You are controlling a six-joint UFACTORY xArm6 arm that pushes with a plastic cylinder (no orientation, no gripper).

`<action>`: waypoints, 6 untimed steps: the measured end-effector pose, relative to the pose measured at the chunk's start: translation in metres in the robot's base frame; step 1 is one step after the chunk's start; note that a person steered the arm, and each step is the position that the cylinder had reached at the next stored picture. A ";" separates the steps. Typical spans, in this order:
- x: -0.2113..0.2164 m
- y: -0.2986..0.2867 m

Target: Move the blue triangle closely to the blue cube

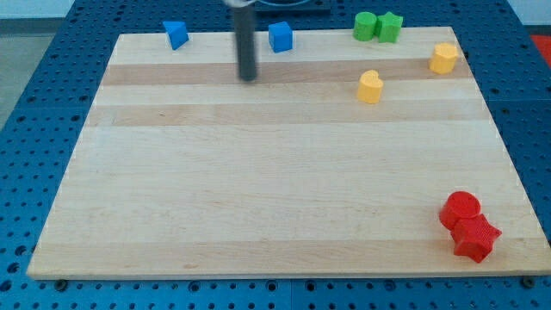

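Note:
The blue triangle (176, 34) sits at the board's top edge, toward the view's left. The blue cube (281, 37) sits at the top edge near the middle, well to the triangle's right. My rod comes down from the view's top between them, and my tip (250, 78) rests on the board below and between the two blue blocks, nearer the cube. It touches neither block.
A green cylinder (365, 26) and a green star (389, 27) sit together at the top right. A yellow heart (369, 87) and another yellow block (444, 58) lie to the right. A red cylinder (461, 209) and red star (475, 238) sit at the bottom right. The wooden board (258, 198) lies on a blue perforated table.

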State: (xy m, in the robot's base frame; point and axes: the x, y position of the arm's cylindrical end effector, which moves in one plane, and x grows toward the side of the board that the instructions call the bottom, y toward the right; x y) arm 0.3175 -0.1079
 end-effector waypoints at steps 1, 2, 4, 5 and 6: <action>0.005 -0.119; -0.018 -0.195; -0.080 -0.197; -0.125 -0.196; -0.126 -0.170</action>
State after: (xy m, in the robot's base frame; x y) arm 0.1916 -0.2779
